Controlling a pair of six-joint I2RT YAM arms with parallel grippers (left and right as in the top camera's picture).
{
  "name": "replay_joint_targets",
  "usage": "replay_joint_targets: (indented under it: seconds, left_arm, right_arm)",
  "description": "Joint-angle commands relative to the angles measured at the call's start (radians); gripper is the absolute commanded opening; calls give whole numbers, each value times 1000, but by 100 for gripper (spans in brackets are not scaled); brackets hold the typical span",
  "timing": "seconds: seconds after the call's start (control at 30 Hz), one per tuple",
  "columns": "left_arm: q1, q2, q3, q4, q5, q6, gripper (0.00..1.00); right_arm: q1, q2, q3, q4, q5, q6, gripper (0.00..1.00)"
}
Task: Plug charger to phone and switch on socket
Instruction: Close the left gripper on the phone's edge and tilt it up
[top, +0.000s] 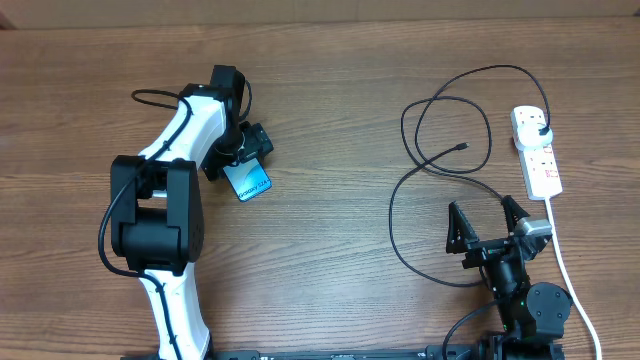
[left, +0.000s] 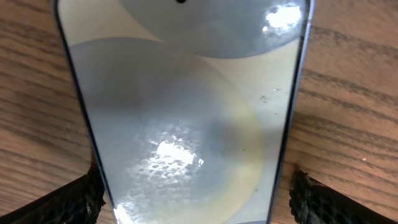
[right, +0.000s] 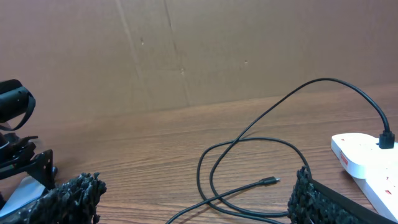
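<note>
The phone (top: 249, 182) has a light blue screen and lies left of centre, its far end under my left gripper (top: 243, 152). In the left wrist view the phone (left: 186, 112) fills the frame, and the left gripper (left: 196, 202) has a finger at each long edge, open around it. The black charger cable (top: 440, 100) loops on the right. Its connector tip (top: 463, 147) lies loose on the wood, also seen in the right wrist view (right: 273, 181). Its plug (top: 541, 131) sits in the white socket strip (top: 540, 165). My right gripper (top: 487, 222) is open and empty, short of the tip.
The strip's white cord (top: 572, 275) runs down the right side past the right arm. A brown cardboard wall (right: 186, 50) stands behind the table. The strip's end (right: 364, 158) shows at the right of the right wrist view.
</note>
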Motion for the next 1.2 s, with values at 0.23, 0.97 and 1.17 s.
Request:
replay_joint_targets:
  seconds: [0.23,0.97,1.17]
  left_arm:
    - [5,41,-130,54,-6,-76,100]
    - [6,41,-132,52,106,-74,78]
    - [6,41,-109,14,106,-73,76]
  right_arm:
    - [5,-1,-10,4,3,2,100]
    - [5,-1,-10,4,3,2,100]
    - [5,-1,-10,4,3,2,100]
